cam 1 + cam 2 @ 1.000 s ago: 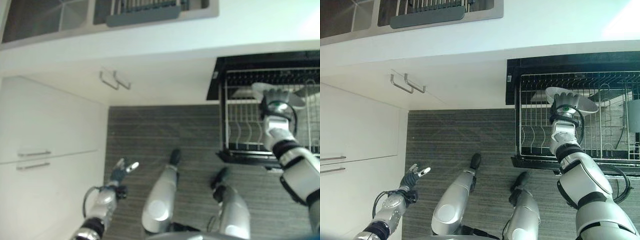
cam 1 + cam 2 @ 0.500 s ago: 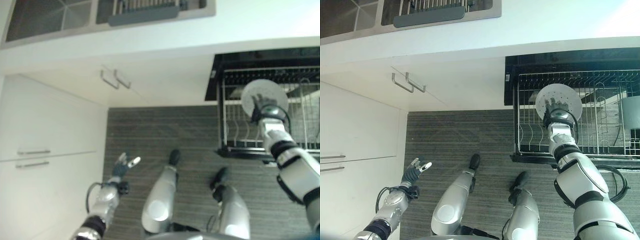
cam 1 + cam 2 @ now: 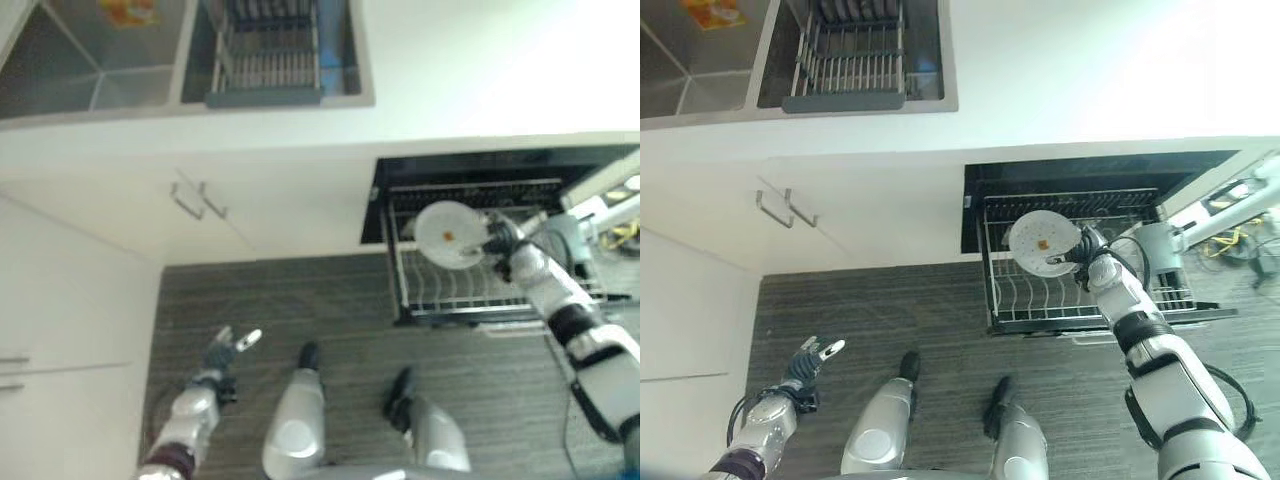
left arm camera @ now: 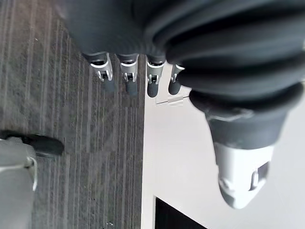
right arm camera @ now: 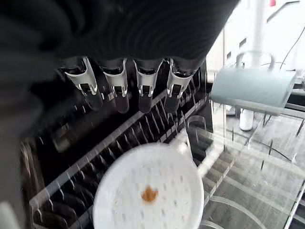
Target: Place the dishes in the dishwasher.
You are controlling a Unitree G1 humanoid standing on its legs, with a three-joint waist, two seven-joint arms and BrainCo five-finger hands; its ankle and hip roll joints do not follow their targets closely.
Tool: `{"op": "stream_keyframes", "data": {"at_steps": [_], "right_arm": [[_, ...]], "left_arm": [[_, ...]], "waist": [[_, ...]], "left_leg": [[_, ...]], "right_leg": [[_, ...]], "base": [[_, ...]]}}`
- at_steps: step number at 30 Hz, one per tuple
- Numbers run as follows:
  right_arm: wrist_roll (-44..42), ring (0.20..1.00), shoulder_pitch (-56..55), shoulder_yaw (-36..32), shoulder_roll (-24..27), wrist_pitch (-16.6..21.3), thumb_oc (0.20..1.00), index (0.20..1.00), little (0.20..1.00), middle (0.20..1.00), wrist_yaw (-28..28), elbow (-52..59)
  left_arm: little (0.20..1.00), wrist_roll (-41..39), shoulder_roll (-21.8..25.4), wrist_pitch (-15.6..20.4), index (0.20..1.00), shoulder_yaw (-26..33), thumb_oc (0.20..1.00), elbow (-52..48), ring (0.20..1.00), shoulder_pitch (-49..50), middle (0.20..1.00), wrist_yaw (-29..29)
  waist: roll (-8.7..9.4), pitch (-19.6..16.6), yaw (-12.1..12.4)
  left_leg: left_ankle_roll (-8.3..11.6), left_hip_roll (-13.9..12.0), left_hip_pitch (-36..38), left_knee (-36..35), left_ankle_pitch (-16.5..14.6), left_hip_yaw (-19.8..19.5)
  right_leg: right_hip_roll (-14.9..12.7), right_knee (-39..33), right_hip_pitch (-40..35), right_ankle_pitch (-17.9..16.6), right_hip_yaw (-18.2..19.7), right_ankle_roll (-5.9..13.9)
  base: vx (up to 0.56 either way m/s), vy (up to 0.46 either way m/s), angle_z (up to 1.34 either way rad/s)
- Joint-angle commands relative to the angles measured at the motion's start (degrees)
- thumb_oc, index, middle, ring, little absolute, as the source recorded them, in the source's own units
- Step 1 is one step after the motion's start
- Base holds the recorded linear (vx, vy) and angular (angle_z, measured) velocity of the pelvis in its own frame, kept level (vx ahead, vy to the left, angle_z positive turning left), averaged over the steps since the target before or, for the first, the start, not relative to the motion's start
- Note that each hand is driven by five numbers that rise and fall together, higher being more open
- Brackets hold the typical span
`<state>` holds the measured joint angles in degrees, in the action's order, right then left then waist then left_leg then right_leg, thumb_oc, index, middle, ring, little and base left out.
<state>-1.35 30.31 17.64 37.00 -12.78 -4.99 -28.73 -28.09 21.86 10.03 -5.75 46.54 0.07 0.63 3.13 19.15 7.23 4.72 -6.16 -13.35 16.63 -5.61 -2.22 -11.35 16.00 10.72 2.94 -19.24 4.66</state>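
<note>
While the dishwasher (image 3: 1070, 178) stands open under the white counter (image 3: 1090, 90), the robot's right hand (image 3: 1086, 250) is open beside one white plate (image 3: 1042, 243) over the pulled-out lower rack (image 3: 1040, 300), the plate's face turned up toward the head camera and an orange spot at its centre. From the wrist camera the plate (image 5: 148, 193) lies just past the fingertips (image 5: 144, 102), which reach out fairly straight above its far rim; the hand is spread wide open, so it is not gripping the plate. The plate is tilted rather than upright, its flat face roughly across the rows of tines, and it would likely need turning on edge to drop between them. The right hand is plainly the nearer one: the left hand (image 3: 229, 347) hangs well apart over the grey floor (image 3: 300, 300), fingers spread and relaxed, holding nothing. By count: one plate beside the open hand, one pale cup (image 5: 252, 87) lying on its side further along the rack, one rack drawn out, and one dish drainer (image 3: 850, 60) sitting in the sink (image 3: 700, 70) above.
</note>
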Motion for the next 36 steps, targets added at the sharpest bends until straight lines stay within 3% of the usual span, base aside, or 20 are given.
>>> {"op": "stream_keyframes", "data": {"at_steps": [1,6,10,15,18,24,28,36], "right_arm": [[-8.17,1.000,-5.25,-5.23,-1.28,1.20,1.000,1.000,1.000,1.000,-3.61,0.47],[-16.62,1.000,-20.57,-17.76,-6.62,3.02,1.000,1.000,1.000,1.000,-0.69,11.95],[-18.79,1.000,-25.49,-24.44,-8.75,4.77,1.000,1.000,1.000,1.000,-4.44,15.46],[-29.67,1.000,-28.03,-25.68,-12.60,2.81,1.000,1.000,1.000,1.000,-5.83,11.26],[-38.01,1.000,-28.60,-24.72,-16.59,3.51,1.000,1.000,1.000,1.000,-5.63,3.27],[-44.55,1.000,-26.38,-22.61,-18.61,3.69,1.000,1.000,1.000,1.000,-5.32,-5.36],[-54.59,1.000,-23.42,-23.16,-20.07,2.66,1.000,1.000,1.000,1.000,-2.68,-15.16],[-54.20,1.000,-18.93,-25.05,-18.25,5.81,1.000,1.000,1.000,1.000,-0.49,-26.54]], "left_arm": [[1.000,4.64,-0.19,-0.48,1.000,0.37,1.000,-0.04,1.000,3.48,1.000,-0.93],[1.000,7.66,-3.73,-0.45,1.000,5.14,1.000,1.47,1.000,7.39,1.000,-1.07],[1.000,8.20,-5.03,0.24,1.000,7.08,1.000,3.54,1.000,8.77,1.000,-0.93],[1.000,7.81,-5.82,1.74,1.000,6.33,1.000,5.95,1.000,8.71,1.000,-0.83],[1.000,7.89,-5.92,2.47,1.000,5.09,1.000,6.98,1.000,8.07,1.000,-0.81],[1.000,7.53,-5.62,2.40,1.000,2.95,1.000,8.81,1.000,6.90,1.000,-0.55],[1.000,7.15,-5.97,3.00,1.000,1.11,1.000,12.06,1.000,5.93,1.000,-0.47],[1.000,6.50,-6.16,3.40,1.000,-0.96,1.000,13.83,1.000,5.70,1.000,0.57]], "waist": [[-0.94,-1.45,-0.47],[-1.03,-4.29,-4.03],[-1.36,-5.33,-6.45],[-1.93,-5.81,-7.71],[-2.28,-6.27,-7.66],[-3.28,-6.65,-6.98],[-4.37,-7.35,-5.88],[-5.91,-8.10,-4.17]], "left_leg": [[0.65,-3.10,1.61,0.56,-3.76,5.38],[0.37,-3.97,4.95,0.56,-4.29,7.04],[0.53,-4.27,6.75,0.56,-4.82,8.40],[0.58,-4.29,7.80,0.56,-5.07,9.27],[0.46,-4.20,8.42,0.56,-5.28,9.54],[0.63,-3.98,8.81,0.56,-5.30,9.06],[0.67,-3.65,8.89,0.56,-5.37,8.39],[0.55,-2.86,8.54,0.56,-5.37,7.26]], "right_leg": [[-1.27,1.19,0.28,3.04,6.85,4.05],[-0.36,1.19,-2.34,4.33,8.30,3.65],[-0.14,1.19,-3.48,5.07,9.44,3.70],[-0.03,1.19,-4.06,5.42,10.04,3.65],[-0.06,1.19,-4.72,5.61,9.76,3.57],[-0.29,1.19,-5.48,5.90,9.09,3.27],[-0.84,1.19,-5.87,6.11,8.26,3.20],[-1.92,1.19,-6.01,5.94,7.02,3.38]], "base": [[0.08,0.006,-0.43],[0.14,0.041,-0.31],[0.05,0.021,-0.19],[0.03,0.016,-0.07],[0.05,-0.030,-0.02],[0.05,-0.007,0.01],[0.06,0.001,0.04],[0.05,0.005,0.11]]}}
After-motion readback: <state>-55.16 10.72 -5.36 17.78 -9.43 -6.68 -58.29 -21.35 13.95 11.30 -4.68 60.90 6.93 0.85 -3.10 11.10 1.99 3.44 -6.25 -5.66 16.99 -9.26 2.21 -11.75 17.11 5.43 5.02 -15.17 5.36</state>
